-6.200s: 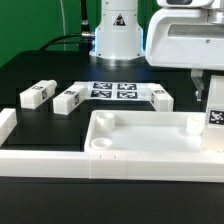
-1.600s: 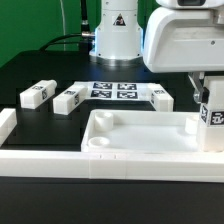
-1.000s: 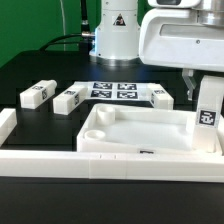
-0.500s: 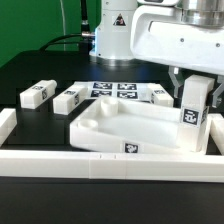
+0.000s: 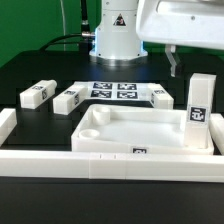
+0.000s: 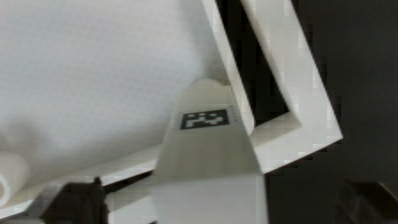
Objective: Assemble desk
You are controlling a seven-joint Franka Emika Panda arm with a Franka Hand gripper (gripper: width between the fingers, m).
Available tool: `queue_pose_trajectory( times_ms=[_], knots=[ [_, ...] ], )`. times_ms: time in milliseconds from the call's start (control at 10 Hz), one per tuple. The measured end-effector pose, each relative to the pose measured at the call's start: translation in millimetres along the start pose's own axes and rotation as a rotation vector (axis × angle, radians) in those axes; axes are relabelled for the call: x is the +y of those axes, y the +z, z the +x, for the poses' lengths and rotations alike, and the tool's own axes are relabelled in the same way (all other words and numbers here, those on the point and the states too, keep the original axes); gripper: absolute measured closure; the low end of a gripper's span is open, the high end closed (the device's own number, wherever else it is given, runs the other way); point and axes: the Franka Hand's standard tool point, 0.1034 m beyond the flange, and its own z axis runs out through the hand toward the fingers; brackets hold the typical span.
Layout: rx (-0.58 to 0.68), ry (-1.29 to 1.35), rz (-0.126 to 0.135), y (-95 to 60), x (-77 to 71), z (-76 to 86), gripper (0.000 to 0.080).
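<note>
Upright leg block blocks 3 o'clock corner of tabletop; tray interior open from above; border rail walls 6 o'clock.

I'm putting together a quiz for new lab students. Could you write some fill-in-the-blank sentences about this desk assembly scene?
1. One leg block stands ____ at the corner of the tabletop on the exterior view's right.
2. ____ other leg blocks lie flat on the black table.
3. The gripper hangs above the standing block with its jaws ____.

Missing words: upright; three; open.
</note>
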Motion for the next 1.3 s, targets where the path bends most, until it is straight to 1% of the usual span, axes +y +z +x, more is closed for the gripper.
queue_pose_trajectory(
  times_ms=[100,200,300,700,800,900,1000,1100,1200,1300],
  knots=[
    [-0.006,0.008,0.002,-9.2,1.9,-1.6,0.0151],
    [-0.033,0.039,-0.012,-19.0,-3.7,-0.7,0.0151],
    [-0.017,0.030,-0.003,-18.2,-6.4,3.7,0.0151],
    [-0.020,0.031,-0.005,-16.4,-5.4,2.4,0.0151],
    [-0.019,0.002,-0.009,-15.5,-5.1,-0.2,0.0151],
    [-0.015,-0.108,-0.006,-11.9,-3.3,-8.1,0.0151],
    [-0.003,-0.246,0.000,-5.9,3.9,-15.0,0.0151],
    [-0.016,-0.356,-0.004,-3.2,12.2,-22.0,0.0151],
    [-0.022,-0.443,0.000,-5.4,18.8,-25.5,0.0151],
    [-0.031,-0.464,0.007,-8.8,31.2,-29.5,0.0151]
  ],
)
